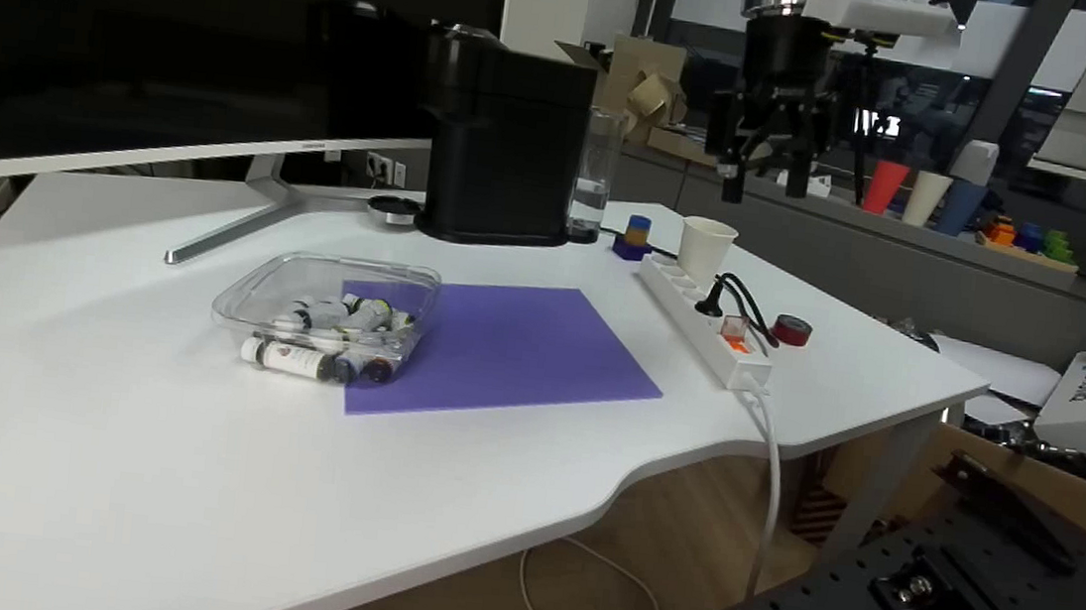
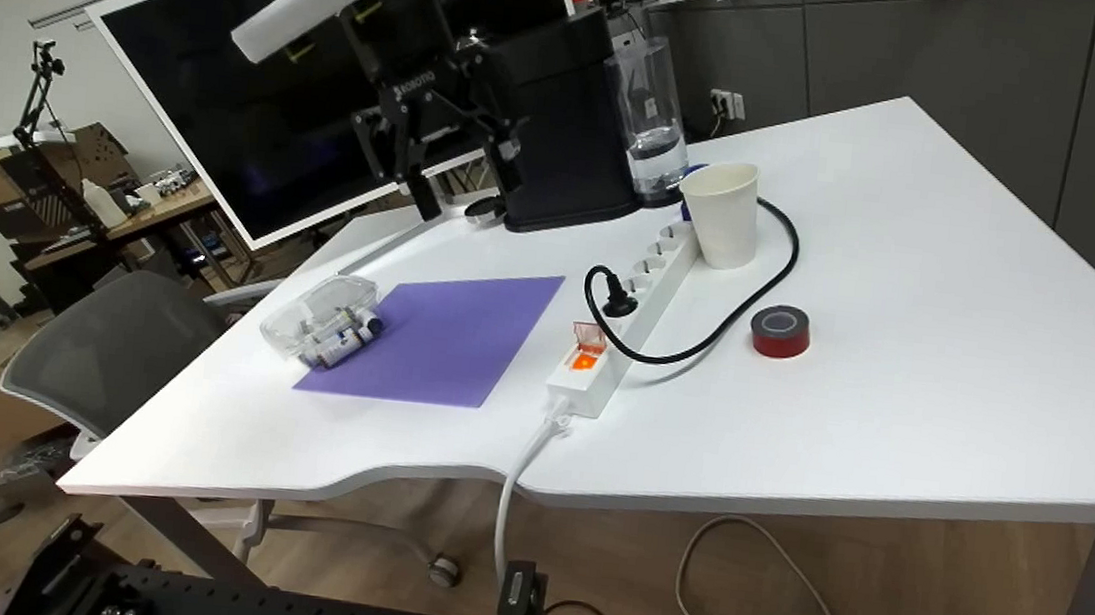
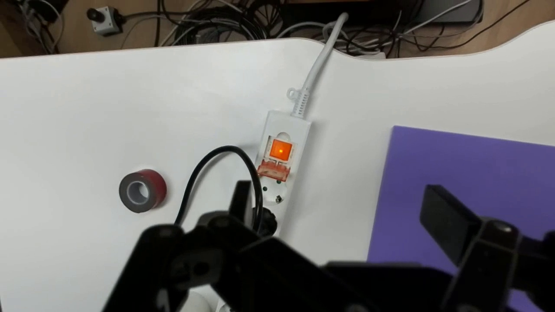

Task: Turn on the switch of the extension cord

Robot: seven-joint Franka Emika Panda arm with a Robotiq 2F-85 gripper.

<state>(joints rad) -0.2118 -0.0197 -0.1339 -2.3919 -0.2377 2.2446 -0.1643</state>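
The extension cord is a long white power strip (image 1: 704,340) on the white table, in both exterior views (image 2: 654,308). Its cable end shows in the wrist view (image 3: 287,123). Near that end is an orange switch (image 3: 280,150) with a brighter spot on it. Its red clear cover (image 3: 274,170) is flipped open. A black plug (image 2: 619,300) sits in one socket. My gripper (image 3: 340,201) is open and empty, high above the table in both exterior views (image 1: 766,180) (image 2: 468,187). In the wrist view one finger overlaps the strip near the plug, the other overlaps the purple mat.
A purple mat (image 1: 509,352) lies beside the strip, with a clear tray (image 1: 328,258) of small vials at its edge. A paper cup (image 2: 720,214) and a red tape roll (image 2: 780,335) are on the strip's other side. A black machine (image 1: 509,142) and a monitor (image 1: 181,31) stand behind.
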